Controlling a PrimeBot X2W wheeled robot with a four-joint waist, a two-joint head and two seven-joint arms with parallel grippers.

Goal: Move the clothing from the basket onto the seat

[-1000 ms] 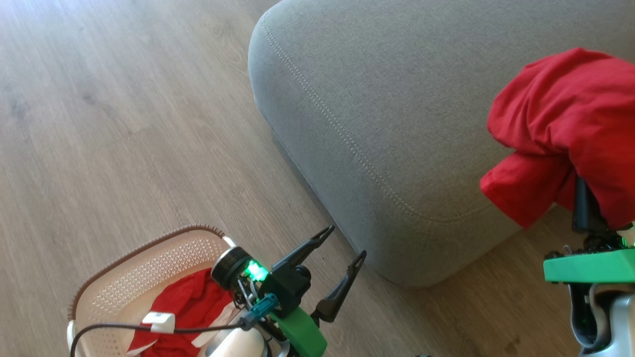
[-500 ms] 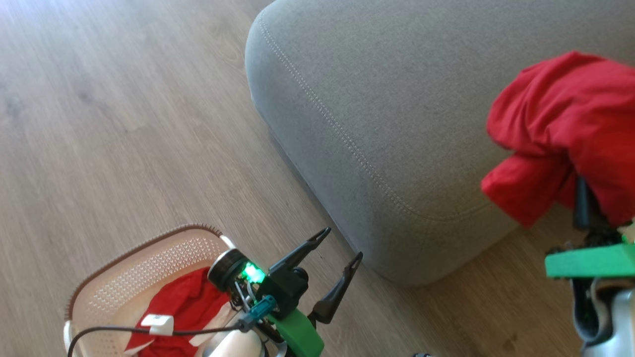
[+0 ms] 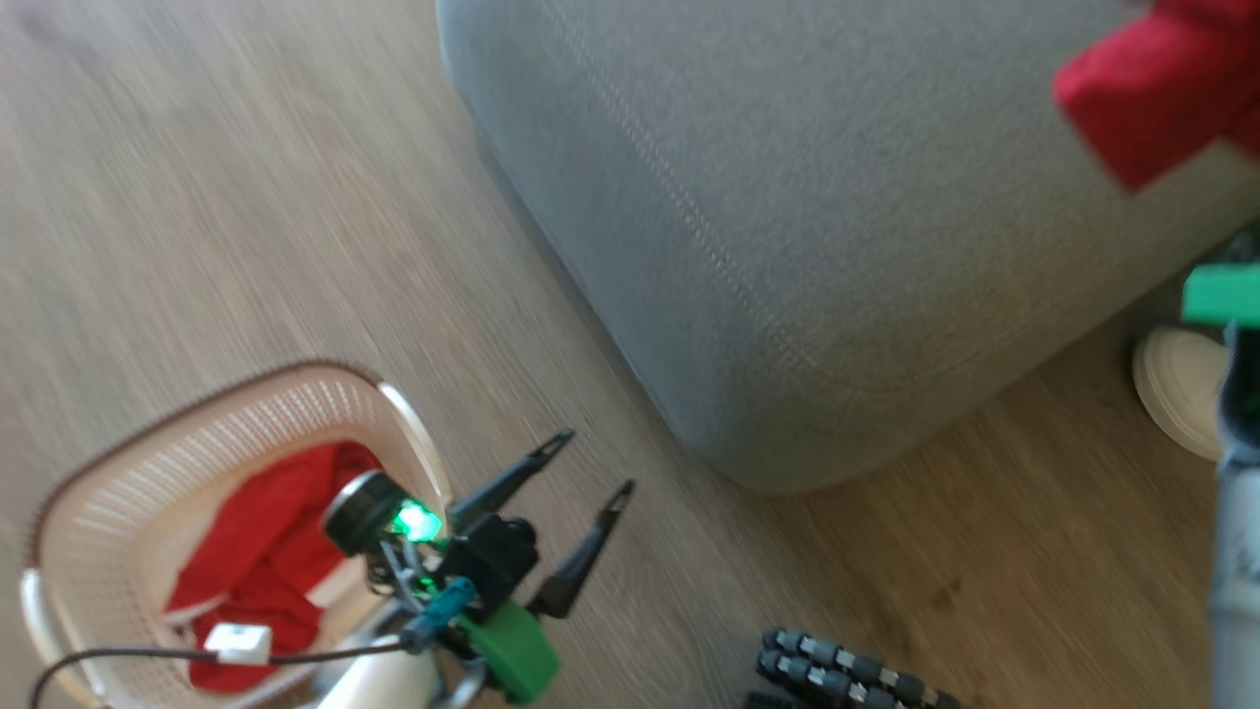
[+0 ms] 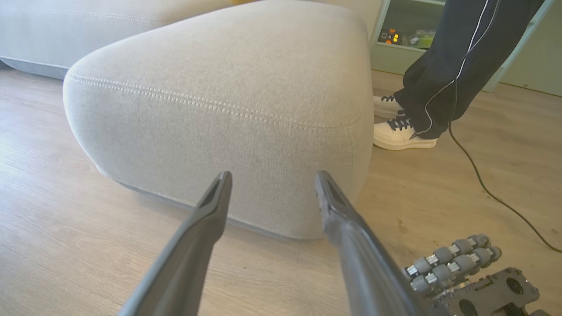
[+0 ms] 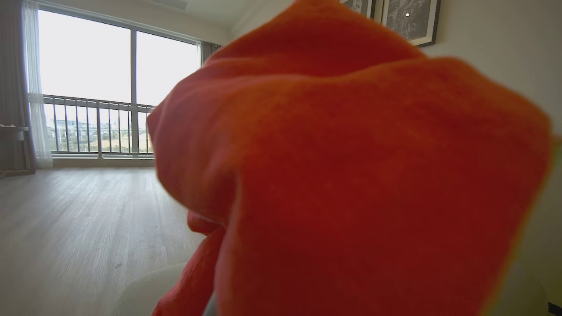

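Head view newly shifted; held clothing [image 3: 1152, 98] above seat [image 3: 837, 246], corner down-left.

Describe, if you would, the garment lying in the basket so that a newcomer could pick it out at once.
Start at the big grey seat; on the wooden floor to its left stands a cream perforated basket with a brown rim. The garment lies crumpled inside it, bright red with a white edge, unlike the other red garment, which is held up near the seat.
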